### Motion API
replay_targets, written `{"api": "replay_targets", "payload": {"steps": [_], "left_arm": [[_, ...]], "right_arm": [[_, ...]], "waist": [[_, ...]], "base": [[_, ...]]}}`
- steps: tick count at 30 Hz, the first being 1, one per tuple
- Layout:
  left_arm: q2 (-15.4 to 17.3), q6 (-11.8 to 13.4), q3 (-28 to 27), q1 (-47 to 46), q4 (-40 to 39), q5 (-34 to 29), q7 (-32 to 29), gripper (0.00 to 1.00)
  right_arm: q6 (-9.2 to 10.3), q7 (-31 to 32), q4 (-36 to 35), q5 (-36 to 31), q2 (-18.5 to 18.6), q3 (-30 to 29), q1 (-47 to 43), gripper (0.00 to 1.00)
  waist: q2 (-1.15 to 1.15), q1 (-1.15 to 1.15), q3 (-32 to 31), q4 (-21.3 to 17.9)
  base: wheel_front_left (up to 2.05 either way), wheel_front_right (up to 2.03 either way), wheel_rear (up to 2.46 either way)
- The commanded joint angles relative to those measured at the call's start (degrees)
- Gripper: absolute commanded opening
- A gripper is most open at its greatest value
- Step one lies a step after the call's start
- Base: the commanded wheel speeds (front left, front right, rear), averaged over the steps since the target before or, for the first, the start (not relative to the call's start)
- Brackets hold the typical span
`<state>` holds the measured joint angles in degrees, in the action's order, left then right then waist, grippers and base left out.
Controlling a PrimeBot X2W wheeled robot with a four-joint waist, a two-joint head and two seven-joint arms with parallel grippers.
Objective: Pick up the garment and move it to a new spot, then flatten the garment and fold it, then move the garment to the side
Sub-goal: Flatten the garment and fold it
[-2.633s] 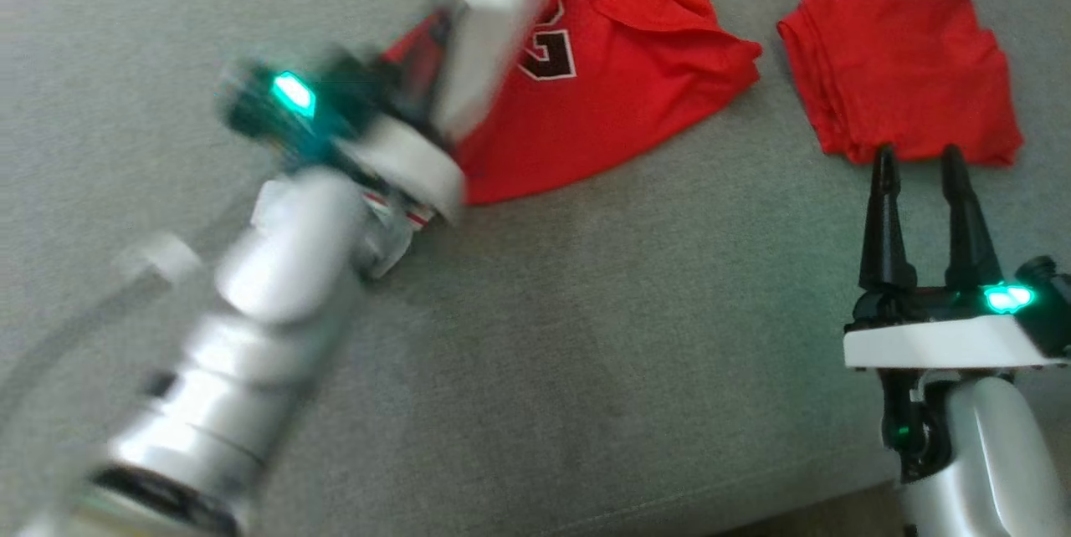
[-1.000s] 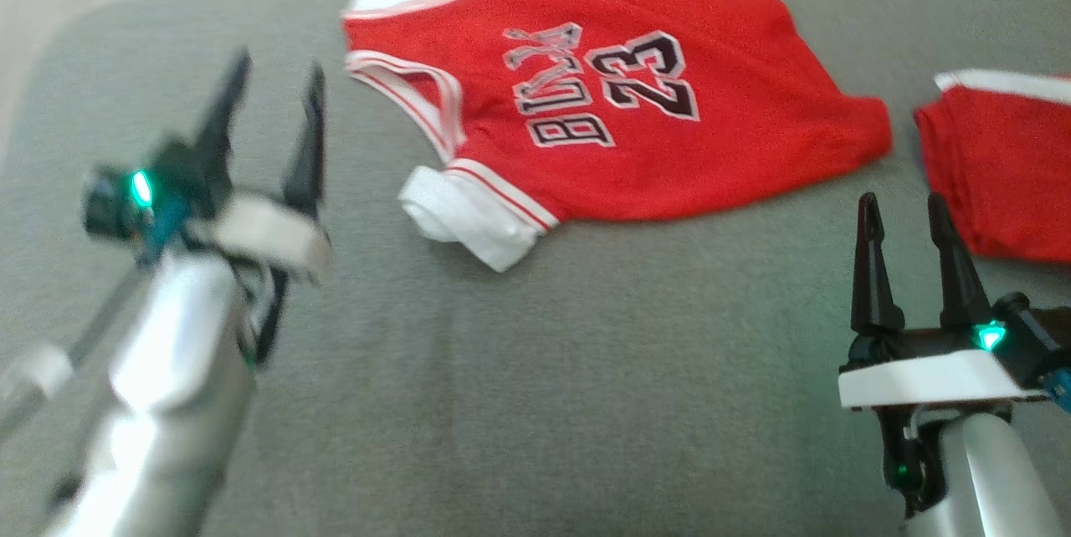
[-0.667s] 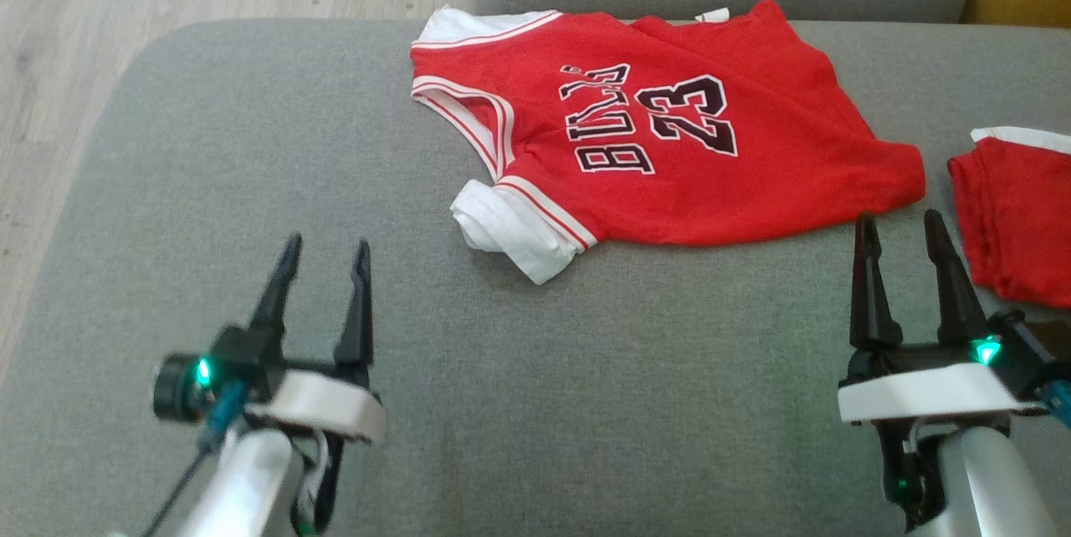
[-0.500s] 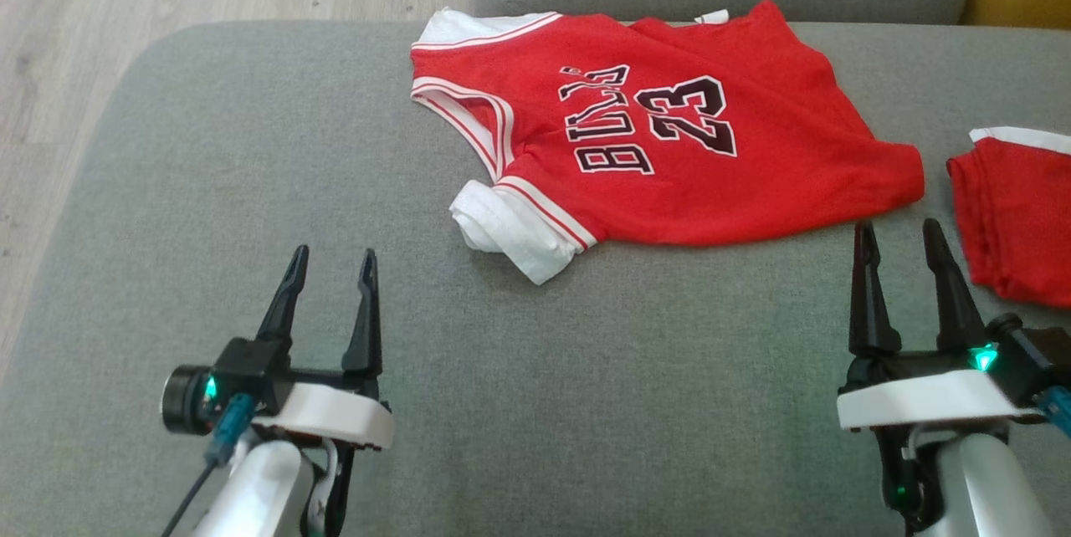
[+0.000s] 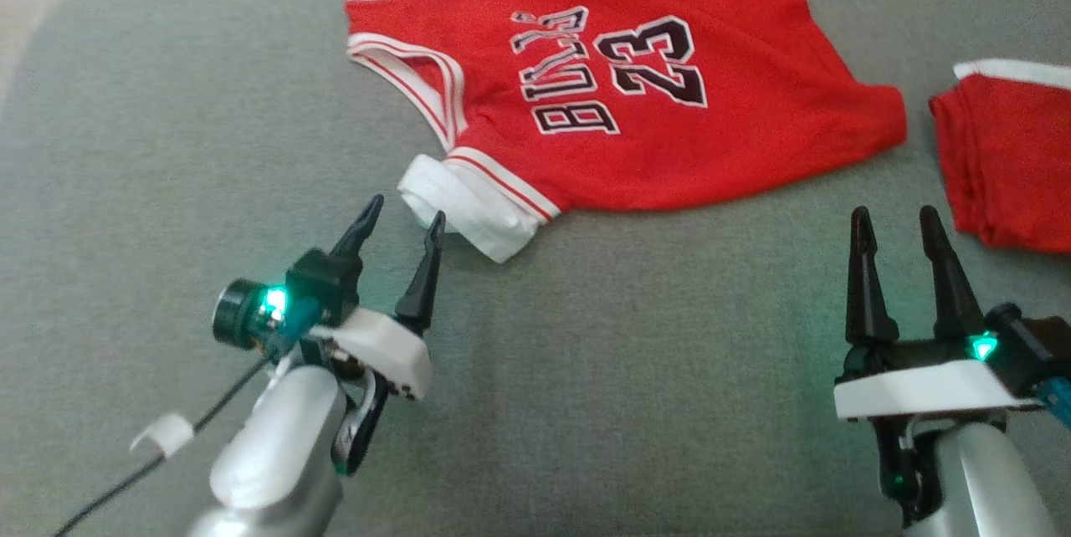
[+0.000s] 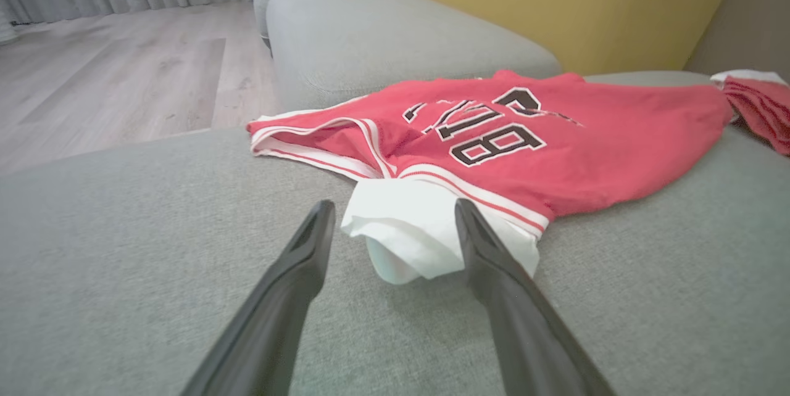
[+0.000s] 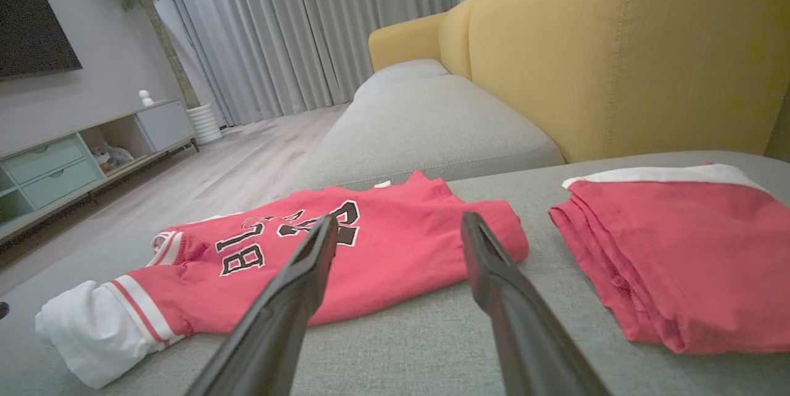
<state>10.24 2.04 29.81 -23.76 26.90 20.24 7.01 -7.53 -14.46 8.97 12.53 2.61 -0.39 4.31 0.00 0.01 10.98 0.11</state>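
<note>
The red fabric basketball jersey with white trim and black lettering point(image 5: 636, 94) lies spread but rumpled at twelve o'clock on the grey woven sofa seat point(image 5: 627, 370). Its print faces up, and a white bunched fold of cloth point(image 5: 468, 207) is rolled under at its seven o'clock corner. The left gripper point(image 5: 407, 208) is poised low over the cushion with its jaws released and empty, and the white fold sits just beyond its fingertips at one o'clock. The right gripper point(image 5: 894, 211), at four o'clock of the seat, is likewise spread wide with nothing between its fingers, near the jersey's hem but apart from it. The likeliest trouble is a shallow pinch: if the left fingers close on only the outer layer of the roll, the fold may unroll or slip free, and the jersey would drag crooked instead of flattening. Digging too low could catch the upholstery along with the cloth. The right arm, reaching for the hem, could snag the folded red shorts with a white band point(image 5: 1004, 161) lying near the jersey at three o'clock. The seat looks soft and yielding. Behind it rises a mustard-yellow sofa back point(image 7: 617, 57), with pale wooden flooring point(image 7: 247, 168), grey curtains point(image 7: 308, 32) and a low media cabinet point(image 7: 74, 149) beyond.
</note>
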Motion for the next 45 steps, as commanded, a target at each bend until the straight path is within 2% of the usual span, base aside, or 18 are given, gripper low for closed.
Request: {"api": "replay_targets", "payload": {"steps": [1,13,14,15,16,19,25,32,35,37,38,39,45], "left_arm": [[0.81,0.05,-1.62,-3.63,-0.16,-0.71,-0.85,1.00],[-0.48,0.62,-2.84,-9.88,10.63,0.91,-2.31,1.00],[-0.60,0.59,-2.85,-10.10,11.56,1.12,-2.64,0.96],[-0.71,0.49,-2.86,-10.34,12.33,1.31,-2.81,0.35],[-0.81,0.42,-2.90,-10.55,12.94,1.48,-2.73,0.00],[-1.11,0.65,-3.62,-11.07,13.84,2.08,-0.55,0.00],[-1.03,2.82,-6.93,-11.95,12.58,2.93,6.57,0.00],[0.87,5.35,-12.58,-9.89,5.26,2.23,7.94,0.00],[1.48,5.28,-13.16,-7.66,3.95,1.69,7.96,0.00],[2.12,4.11,-11.52,-3.92,4.74,0.93,7.32,0.00],[2.27,3.69,-10.71,-2.79,5.48,0.83,5.99,0.41],[2.56,3.34,-9.77,-1.92,6.08,0.43,4.73,1.00],[3.79,6.45,-10.40,0.40,4.73,-0.55,5.78,1.00]], "right_arm": [[0.04,-0.54,-2.18,0.06,0.27,1.34,2.61,1.00],[0.04,-0.54,-2.14,0.58,0.27,1.48,3.69,1.00],[0.04,-0.54,-2.15,0.59,0.27,1.51,3.74,1.00],[0.04,-0.54,-2.19,0.59,0.27,1.52,3.81,1.00],[0.04,-0.54,-2.23,0.58,0.27,1.51,3.88,1.00],[0.04,-0.54,-2.22,0.55,0.27,1.26,4.02,1.00],[0.04,-0.54,-1.92,0.33,0.27,0.65,3.35,1.00],[0.04,-0.54,-1.55,0.06,0.27,1.18,2.77,1.00],[0.04,-0.54,-1.33,0.07,0.27,1.23,2.47,1.00],[0.04,-0.54,-0.97,0.12,0.27,1.20,1.80,1.00],[0.04,-0.54,-0.85,0.14,0.27,1.26,1.60,1.00],[0.04,-0.54,-0.74,0.17,0.27,1.35,1.42,1.00],[0.04,-0.54,-0.30,0.28,0.27,1.63,0.68,1.00]], "waist": [[0.00,-0.01,2.12,-1.93],[0.00,-0.01,4.42,-5.86],[0.00,-0.01,4.36,-6.01],[0.00,-0.01,4.30,-6.14],[0.00,-0.01,4.23,-6.23],[0.00,-0.01,3.85,-6.16],[0.00,-0.01,2.00,-4.36],[0.00,-0.01,-0.72,-1.52],[0.00,-0.01,-1.53,-0.81],[0.00,-0.01,-2.66,0.35],[0.00,-0.01,-2.94,0.70],[0.00,-0.01,-3.21,1.07],[0.00,-0.01,-4.79,3.08]], "base": [[0.00,0.00,0.00],[0.00,0.00,0.00],[0.00,0.00,0.00],[0.00,0.00,0.00],[0.00,0.00,0.00],[0.00,0.00,0.00],[0.00,0.00,0.00],[0.00,0.00,0.00],[0.00,0.00,0.00],[0.00,0.00,0.00],[0.00,0.00,0.00],[0.00,0.00,0.00],[0.00,0.00,0.00]]}}
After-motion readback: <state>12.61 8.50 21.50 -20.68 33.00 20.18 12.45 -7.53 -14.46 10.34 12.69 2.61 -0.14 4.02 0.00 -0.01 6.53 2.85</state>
